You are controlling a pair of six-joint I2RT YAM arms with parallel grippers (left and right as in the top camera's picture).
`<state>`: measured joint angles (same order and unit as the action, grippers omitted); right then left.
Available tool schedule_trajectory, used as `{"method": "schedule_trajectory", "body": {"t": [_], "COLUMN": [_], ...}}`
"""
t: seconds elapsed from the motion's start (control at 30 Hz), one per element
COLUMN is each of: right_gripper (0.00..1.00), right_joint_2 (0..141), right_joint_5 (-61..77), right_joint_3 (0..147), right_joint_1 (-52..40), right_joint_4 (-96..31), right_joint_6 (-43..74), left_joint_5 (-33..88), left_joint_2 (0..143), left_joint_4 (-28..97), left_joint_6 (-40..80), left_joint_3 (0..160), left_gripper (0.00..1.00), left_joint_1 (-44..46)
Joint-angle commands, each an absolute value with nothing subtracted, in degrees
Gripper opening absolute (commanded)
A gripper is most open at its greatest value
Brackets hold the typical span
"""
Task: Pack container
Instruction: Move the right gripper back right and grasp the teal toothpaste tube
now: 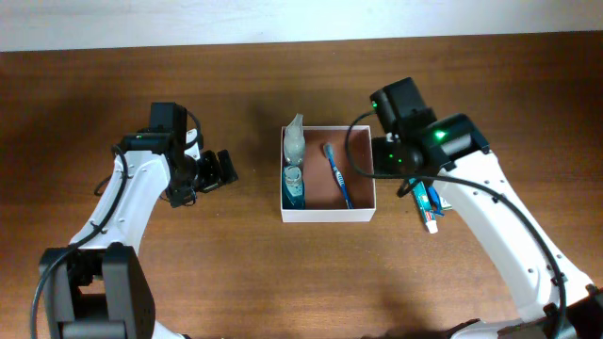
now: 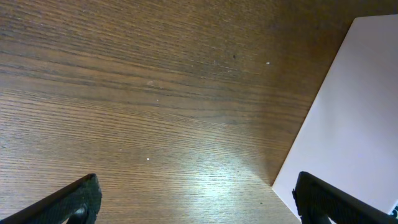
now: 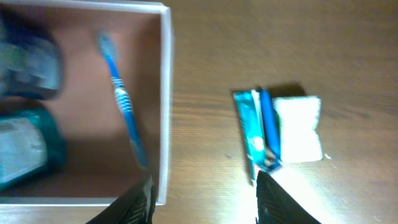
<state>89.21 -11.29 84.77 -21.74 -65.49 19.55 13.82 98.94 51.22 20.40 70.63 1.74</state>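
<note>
The container (image 1: 328, 215) is a shallow white-walled box with a reddish-brown inside at the table's middle. It holds a clear grey bottle (image 1: 294, 141), a teal bottle (image 1: 295, 185) and a blue toothbrush (image 1: 338, 175). A teal toothpaste tube (image 1: 427, 202) lies on the table just right of the box. My right gripper (image 1: 405, 181) is open and empty above the gap between box and tube. In the right wrist view its jaws (image 3: 205, 202) straddle the box wall (image 3: 165, 93) and the tube (image 3: 261, 130). My left gripper (image 1: 221, 169) is open and empty left of the box.
A white block (image 3: 298, 127) lies to the tube's right, with a blue item between them. In the left wrist view the open jaws (image 2: 199, 202) hang over bare wood, with the box's white outer wall (image 2: 354, 112) at the right. The table is dark brown wood.
</note>
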Motion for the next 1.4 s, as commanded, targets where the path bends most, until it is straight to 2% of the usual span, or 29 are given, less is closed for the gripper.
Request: {"method": "schedule_trajectory", "body": {"t": [0.0, 0.33, 0.63, 0.93, 1.37], "right_gripper": [0.46, 0.46, 0.45, 0.45, 0.45], "right_joint_2": [89.6, 89.8, 90.4, 90.5, 96.4], "right_joint_5": [-14.0, -10.1, -6.2, -8.2, -6.9], "right_joint_3": [83.0, 74.7, 63.0, 59.4, 58.1], "right_joint_1": [-18.3, -11.9, -11.5, -11.4, -6.7], "right_joint_4": [-67.2, -65.1, -52.0, -46.6, -46.2], "right_joint_6": [16.7, 16.7, 10.7, 10.7, 8.0], "left_joint_5": [13.6, 13.6, 13.6, 13.6, 13.6], "left_joint_2": [99.6, 99.6, 99.6, 99.6, 99.6], "left_joint_4": [51.3, 51.3, 51.3, 51.3, 51.3], "left_joint_6": [20.1, 20.1, 20.1, 20.1, 20.1], "left_joint_3": [71.1, 71.1, 71.1, 71.1, 71.1], "left_gripper": [0.99, 0.99, 0.99, 0.99, 0.99], "left_joint_1": [1.6, 1.6, 1.6, 1.6, 1.6]}}
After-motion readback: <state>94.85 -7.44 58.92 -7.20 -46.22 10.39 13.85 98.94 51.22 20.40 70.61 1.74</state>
